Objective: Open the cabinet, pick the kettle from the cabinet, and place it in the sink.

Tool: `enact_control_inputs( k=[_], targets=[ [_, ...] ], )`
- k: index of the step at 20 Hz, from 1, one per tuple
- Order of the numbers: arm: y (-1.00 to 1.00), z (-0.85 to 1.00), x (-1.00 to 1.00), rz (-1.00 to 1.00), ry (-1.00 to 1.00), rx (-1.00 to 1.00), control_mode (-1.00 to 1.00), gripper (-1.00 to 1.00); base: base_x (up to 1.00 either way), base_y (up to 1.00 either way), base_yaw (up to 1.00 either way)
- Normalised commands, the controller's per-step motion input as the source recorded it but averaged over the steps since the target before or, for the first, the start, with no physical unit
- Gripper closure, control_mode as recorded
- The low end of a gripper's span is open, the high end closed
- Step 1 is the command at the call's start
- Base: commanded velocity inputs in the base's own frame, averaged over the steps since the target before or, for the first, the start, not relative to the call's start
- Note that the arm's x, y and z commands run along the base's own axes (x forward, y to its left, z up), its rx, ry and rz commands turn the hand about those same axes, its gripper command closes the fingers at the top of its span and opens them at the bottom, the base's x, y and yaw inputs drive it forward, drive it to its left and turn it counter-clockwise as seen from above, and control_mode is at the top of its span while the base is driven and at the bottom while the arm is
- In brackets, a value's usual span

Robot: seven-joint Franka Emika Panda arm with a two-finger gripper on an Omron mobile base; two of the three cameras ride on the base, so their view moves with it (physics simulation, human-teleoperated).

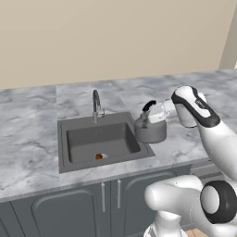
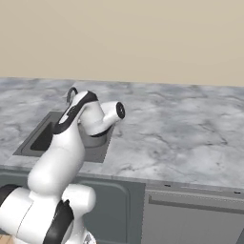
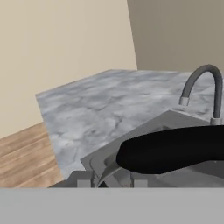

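The kettle [image 1: 150, 127] hangs from my pincer [image 1: 155, 112], which is clamped on its black arched handle [image 3: 175, 151]; the silver body sits directly below the pincer, over the right edge of the sink [image 1: 76, 159], its base close to the marble rim and, as far as I can tell from the left base view, partly over the surface [image 1: 28, 152] beside the basin. From the hand view the dark handle runs across just ahead of my fingertips, with the faucet [image 1: 96, 105] beyond and to one side of it. I judge the carry is nearly done and the step in hand is the set-down. To do it well I want to shift the pincer further toward the faucet side so the whole body clears the rim, then lower straight until the base meets the basin floor before I let go. I must keep the spout away from the faucet, and avoid the small brown object [image 1: 99, 156] lying on the basin floor beyond the pincer, so the kettle lands flat.
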Motion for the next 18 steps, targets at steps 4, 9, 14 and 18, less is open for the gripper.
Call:
enact_control_inputs(
  k=[4, 9, 14, 18],
  targets=[
    [0.32, -0.13, 0.12, 0.00, -0.14, -0.03, -1.00, 1.00, 0.00, 0.00, 0.00],
    [0.32, -0.11, 0.07, 0.00, -0.17, -0.05, -1.00, 1.00, 0.00, 0.00, 0.00],
    [0.23, -0.08, 0.14, 0.02, -0.10, -0.03, -1.00, 1.00, 0.00, 0.00, 0.00],
    [0.25, -0.11, 0.15, 0.03, -0.13, -0.02, -1.00, 1.00, 0.00, 0.00, 0.00]
  ],
)
